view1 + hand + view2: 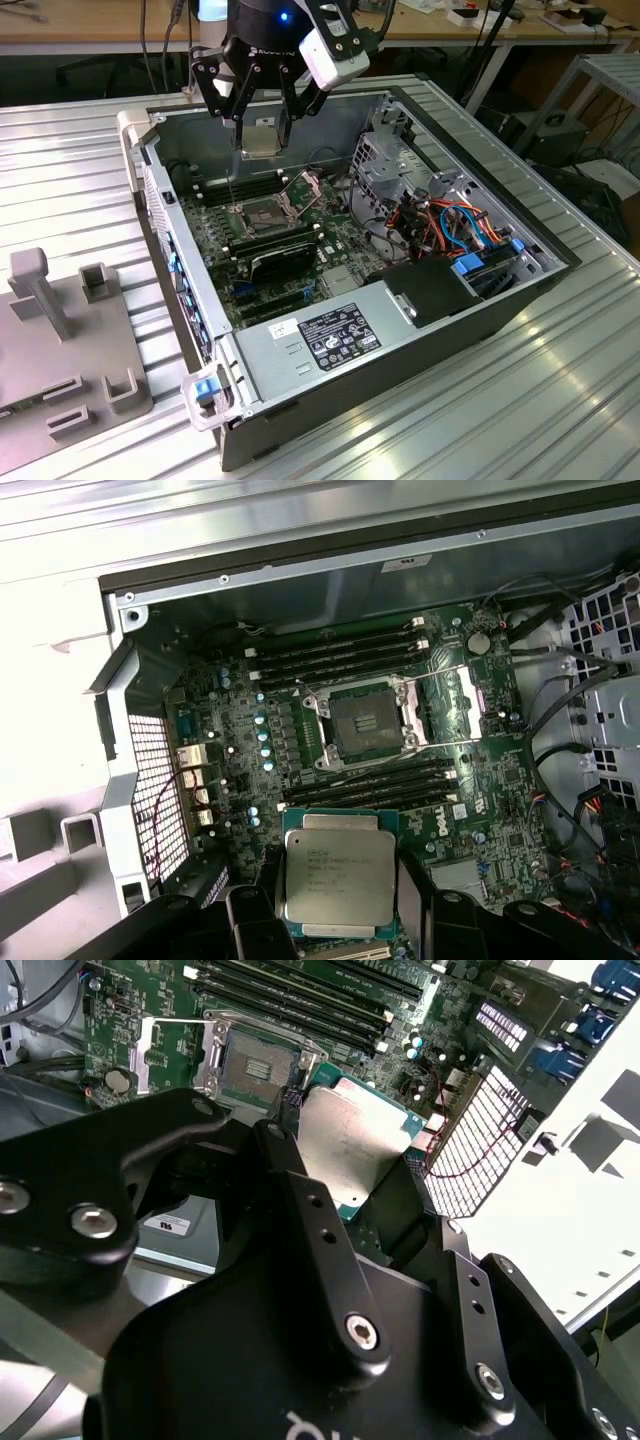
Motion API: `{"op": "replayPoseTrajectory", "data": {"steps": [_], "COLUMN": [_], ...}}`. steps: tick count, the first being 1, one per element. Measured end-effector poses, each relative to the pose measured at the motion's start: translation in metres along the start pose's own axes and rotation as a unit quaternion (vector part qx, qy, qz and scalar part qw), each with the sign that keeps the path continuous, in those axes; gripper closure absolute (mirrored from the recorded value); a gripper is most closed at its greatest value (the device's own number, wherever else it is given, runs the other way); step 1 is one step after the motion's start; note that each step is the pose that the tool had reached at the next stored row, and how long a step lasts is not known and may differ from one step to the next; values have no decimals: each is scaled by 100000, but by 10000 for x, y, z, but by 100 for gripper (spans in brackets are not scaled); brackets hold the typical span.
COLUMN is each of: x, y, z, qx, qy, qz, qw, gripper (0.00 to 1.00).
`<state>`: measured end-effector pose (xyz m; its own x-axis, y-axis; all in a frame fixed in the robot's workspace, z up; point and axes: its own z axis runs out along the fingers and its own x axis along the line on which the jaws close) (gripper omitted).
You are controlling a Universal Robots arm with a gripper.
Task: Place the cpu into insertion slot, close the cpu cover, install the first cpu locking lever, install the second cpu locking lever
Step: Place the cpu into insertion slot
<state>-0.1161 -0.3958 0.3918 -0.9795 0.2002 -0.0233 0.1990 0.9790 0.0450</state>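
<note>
In the second wrist view the gripper is covering part of the chip. In the exterior view the arm is running off the top edge, the fingers are hiding the chip's sides, and the socket is looking too small to tell its pins.

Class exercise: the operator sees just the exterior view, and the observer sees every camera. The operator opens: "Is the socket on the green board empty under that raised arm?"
Observer: Yes. In the first wrist view the socket shows a bare dark centre with nothing seated in it.
Operator: How is the chip held?
Observer: The gripper clamps the chip by two opposite edges, with its metal top facing that camera.
</note>
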Motion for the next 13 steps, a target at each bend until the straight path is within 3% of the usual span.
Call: {"op": "replayPoseTrajectory", "data": {"steps": [5, 9, 13], "x": [0, 0, 1], "y": [0, 1, 2], "z": [0, 0, 0], "qx": [25, 82, 88], "qy": [-45, -157, -170], "qz": [1036, 3490, 3783], "qw": [99995, 99939, 99928], "gripper": [46, 46, 46]}}
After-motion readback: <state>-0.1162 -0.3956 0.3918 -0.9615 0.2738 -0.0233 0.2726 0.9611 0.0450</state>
